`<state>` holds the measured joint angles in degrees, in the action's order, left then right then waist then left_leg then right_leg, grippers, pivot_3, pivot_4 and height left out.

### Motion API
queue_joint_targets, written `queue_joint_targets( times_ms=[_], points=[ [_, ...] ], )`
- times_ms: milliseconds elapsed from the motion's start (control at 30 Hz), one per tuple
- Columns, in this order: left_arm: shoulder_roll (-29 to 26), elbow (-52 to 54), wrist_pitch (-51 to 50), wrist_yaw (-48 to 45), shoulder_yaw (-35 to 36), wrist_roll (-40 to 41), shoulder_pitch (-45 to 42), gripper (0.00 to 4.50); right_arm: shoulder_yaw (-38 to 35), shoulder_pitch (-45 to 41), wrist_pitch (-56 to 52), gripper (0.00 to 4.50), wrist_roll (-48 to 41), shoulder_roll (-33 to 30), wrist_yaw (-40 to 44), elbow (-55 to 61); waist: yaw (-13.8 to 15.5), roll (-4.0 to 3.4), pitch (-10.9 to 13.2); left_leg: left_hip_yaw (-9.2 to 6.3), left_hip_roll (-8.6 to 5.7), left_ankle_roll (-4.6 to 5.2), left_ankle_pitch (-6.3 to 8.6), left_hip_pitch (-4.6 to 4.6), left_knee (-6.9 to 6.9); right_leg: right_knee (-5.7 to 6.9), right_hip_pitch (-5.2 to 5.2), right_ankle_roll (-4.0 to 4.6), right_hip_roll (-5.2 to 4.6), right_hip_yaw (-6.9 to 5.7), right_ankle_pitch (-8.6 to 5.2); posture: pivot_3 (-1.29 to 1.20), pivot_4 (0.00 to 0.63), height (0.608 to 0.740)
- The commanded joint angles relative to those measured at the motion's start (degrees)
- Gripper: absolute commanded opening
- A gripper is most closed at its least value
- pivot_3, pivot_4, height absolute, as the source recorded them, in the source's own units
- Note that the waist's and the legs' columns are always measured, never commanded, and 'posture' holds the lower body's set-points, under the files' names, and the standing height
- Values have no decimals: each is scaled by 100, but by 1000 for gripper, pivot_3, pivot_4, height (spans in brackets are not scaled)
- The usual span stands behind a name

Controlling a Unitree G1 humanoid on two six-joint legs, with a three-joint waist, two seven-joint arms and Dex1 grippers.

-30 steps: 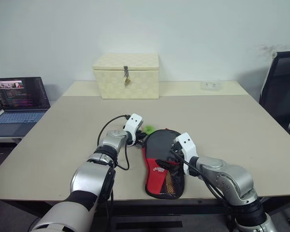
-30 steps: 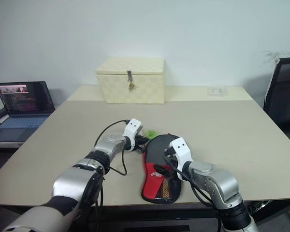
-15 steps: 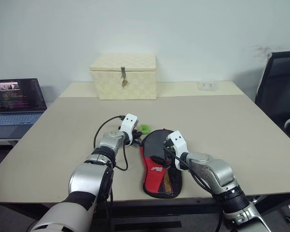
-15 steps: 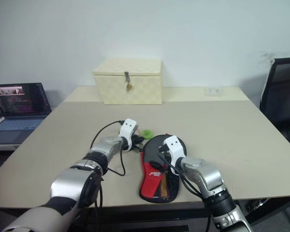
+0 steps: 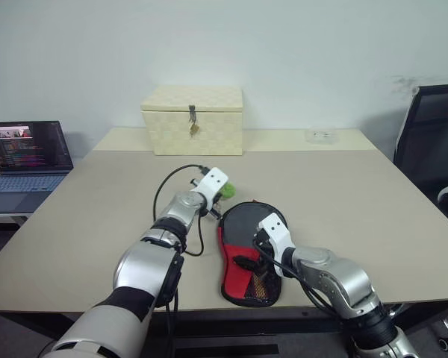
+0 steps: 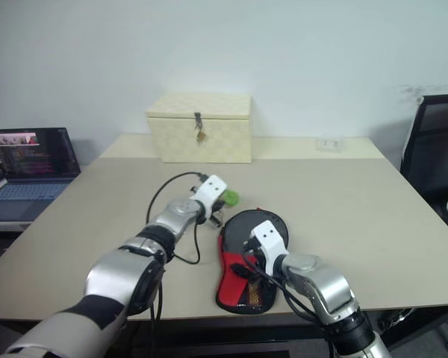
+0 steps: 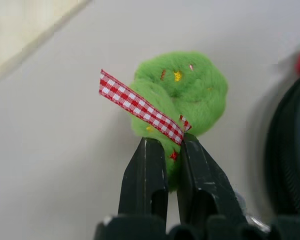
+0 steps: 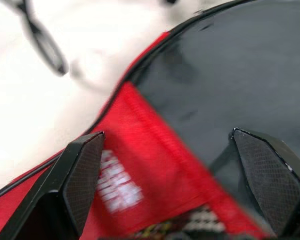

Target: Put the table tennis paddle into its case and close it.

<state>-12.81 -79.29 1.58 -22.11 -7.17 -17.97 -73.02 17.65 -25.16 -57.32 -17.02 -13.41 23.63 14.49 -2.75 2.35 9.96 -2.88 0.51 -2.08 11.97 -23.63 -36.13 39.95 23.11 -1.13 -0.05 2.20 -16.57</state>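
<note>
The case [image 5: 245,221] lies flat on the table, black round top away from me, red panel and mesh pocket nearer the front edge. Its fuzzy green zipper tag [image 7: 195,92], with a red-checked ribbon, is pinched in my left gripper [image 7: 172,150], which is shut on it just above the table at the case's far left corner [image 5: 222,195]. My right gripper [image 5: 248,252] hovers low over the case's middle, open, with its fingers [image 8: 80,172] spread wide above the red panel and black face. The table tennis paddle is hidden.
A cream woven box [image 5: 193,119] with a metal latch stands at the back of the table. A small clear object [image 5: 319,136] lies at the back right. A laptop [image 5: 26,153] sits on a side surface to the left, and a black chair [image 5: 433,142] stands at the right.
My left gripper has lifted and rolled with the green tag still held, drawing it up and slightly away. The right gripper has sunk closer to the case.
</note>
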Motion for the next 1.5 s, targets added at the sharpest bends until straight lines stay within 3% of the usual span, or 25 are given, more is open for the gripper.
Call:
queue_joint_targets(
  times_ms=[33, 200, 433, 967, 1500],
  points=[
    [61, 66, 424, 191, -344, -442, -334, 2, 447, 608, -792, 4500, -128, -27, -7, 19, -11, 0, -5, 2, 0, 0, 0, 1, 1, -1, 0, 0, 0, 2, 0, 0, 150, 740],
    [219, 36, 691, 410, -714, -882, -498, 2, 532, 969, -1014, 4500, -142, 27, -103, 389, -10, 1, -7, 2, 1, 0, 0, 6, 5, 0, -1, -3, 2, 2, -2, 0, 150, 740],
    [304, -21, 1137, 893, -1766, -1971, -641, 2, 599, 1207, -1190, 4500, -178, 166, -316, 627, 0, 2, -9, 2, -1, 0, 1, 2, 9, -10, -1, -4, 0, 3, -3, 0, 150, 740],
    [616, -85, 1580, 1911, -2951, -3197, -953, 2, 772, 1595, -1298, 4500, -216, 301, -644, 927, 20, 2, -10, -1, 1, 3, 7, -17, 17, -52, 0, -4, 1, -2, -4, 0, 150, 740],
    [1112, -105, 1872, 1708, -3028, -3170, -737, 2, 737, 1513, -1253, 4500, -206, 349, -697, 836, 30, 1, -18, 0, -2, 4, 8, -15, 16, -51, -1, -4, 1, -1, -4, 0, 150, 740]
  ],
)
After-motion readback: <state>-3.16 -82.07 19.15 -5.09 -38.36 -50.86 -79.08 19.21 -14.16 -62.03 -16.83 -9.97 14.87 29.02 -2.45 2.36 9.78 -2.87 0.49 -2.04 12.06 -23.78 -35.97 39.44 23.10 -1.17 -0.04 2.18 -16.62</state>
